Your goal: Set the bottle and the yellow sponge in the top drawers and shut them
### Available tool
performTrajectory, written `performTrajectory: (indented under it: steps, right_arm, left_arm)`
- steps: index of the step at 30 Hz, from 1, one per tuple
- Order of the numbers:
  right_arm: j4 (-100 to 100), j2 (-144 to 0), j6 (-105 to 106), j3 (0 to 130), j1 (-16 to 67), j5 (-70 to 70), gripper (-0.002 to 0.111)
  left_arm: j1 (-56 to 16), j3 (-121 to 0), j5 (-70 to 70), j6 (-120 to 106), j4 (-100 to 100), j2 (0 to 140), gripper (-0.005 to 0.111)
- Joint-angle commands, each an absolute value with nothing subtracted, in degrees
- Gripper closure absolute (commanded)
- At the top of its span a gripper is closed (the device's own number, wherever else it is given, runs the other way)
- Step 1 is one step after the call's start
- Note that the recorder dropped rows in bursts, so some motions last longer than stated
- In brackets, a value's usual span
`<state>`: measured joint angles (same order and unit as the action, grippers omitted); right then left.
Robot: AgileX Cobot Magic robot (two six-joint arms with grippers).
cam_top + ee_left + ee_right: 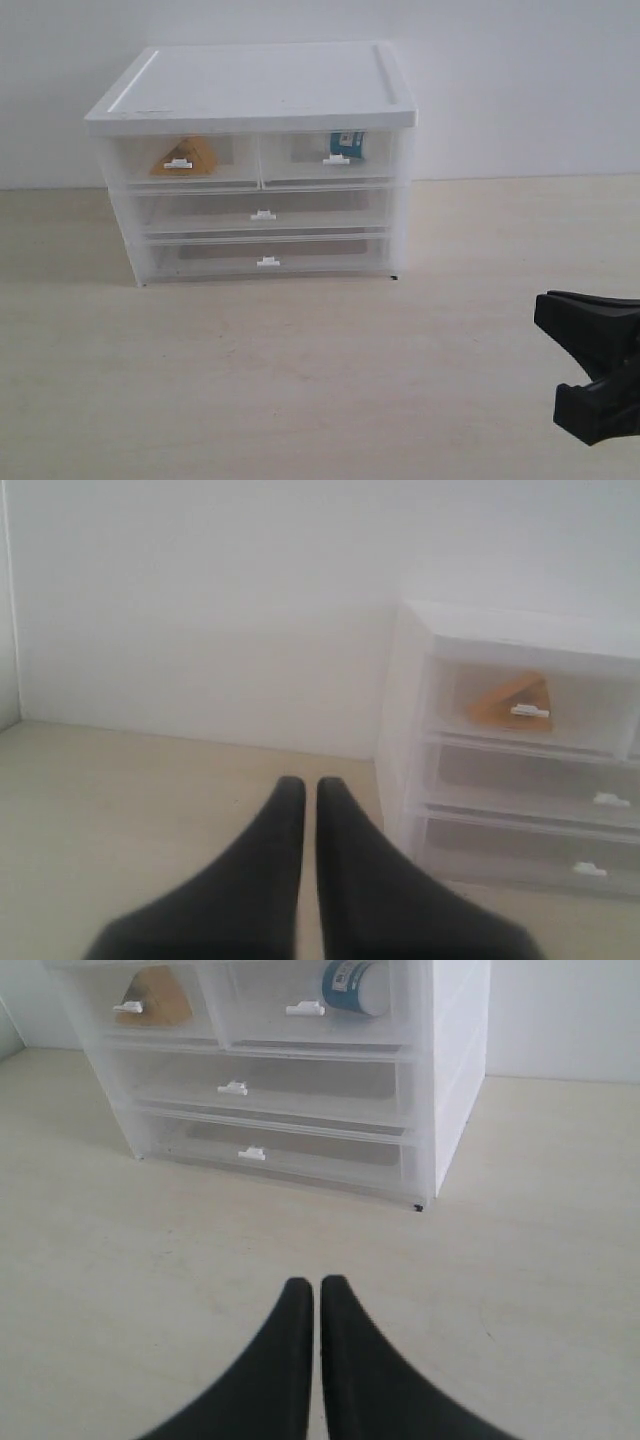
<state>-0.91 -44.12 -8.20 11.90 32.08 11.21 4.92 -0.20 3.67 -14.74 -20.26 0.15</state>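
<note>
Looking across the bench (300, 380), saw yellow sponge (185, 155) inside the left of the shut top drawers (225, 160), bottle (347, 143) inside the right. Found left end effector (311, 785) and right end effector (316, 1285) clenched, empty.

Left gripper (310, 785): closed, its two black fingers side by side with only a thin slit between them.
Left finger shape: narrow rounded tips, each finger widening toward the wrist, so the pair forms a broad dark wedge.
Right gripper (315, 1285): closed in the same way, tips level with each other and a hairline gap between them.
Right finger shape: slim rounded tips that flare toward the wrist.
Right arm (610, 340): in the exterior view, a black angular piece at the lower right of the frame, cut off by the right edge, with a pointed upper part above a blockier lower part.
</note>
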Motion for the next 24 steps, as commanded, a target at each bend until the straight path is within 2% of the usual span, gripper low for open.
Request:
performTrajectory:
  steps: [1, 6, 12, 17, 24]
  right_arm:
    - [-0.9, -43.9, -8.1, 12.0, 32.0, 11.6, 0.108]
    - [-0.9, -43.9, -8.1, 12.0, 32.0, 11.6, 0.108]
    - [-0.9, -43.9, -8.1, 12.0, 32.0, 11.6, 0.108]
    - [-0.9, -43.9, -8.1, 12.0, 32.0, 11.6, 0.108]
    - [-0.9, -43.9, -8.1, 12.0, 32.0, 11.6, 0.108]
  left_arm:
    - [5.1, 0.0, 7.6, 3.6, -1.1, 0.0, 0.103]
    - [5.1, 0.0, 19.5, 5.6, 1.8, 0.0, 0.103]
    - [4.9, 0.0, 19.0, 1.5, 2.5, 0.0, 0.103]
    - [0.0, 0.0, 19.3, 0.5, 2.5, 0.0, 0.103]
    - [0.0, 0.0, 19.3, 0.5, 2.5, 0.0, 0.103]
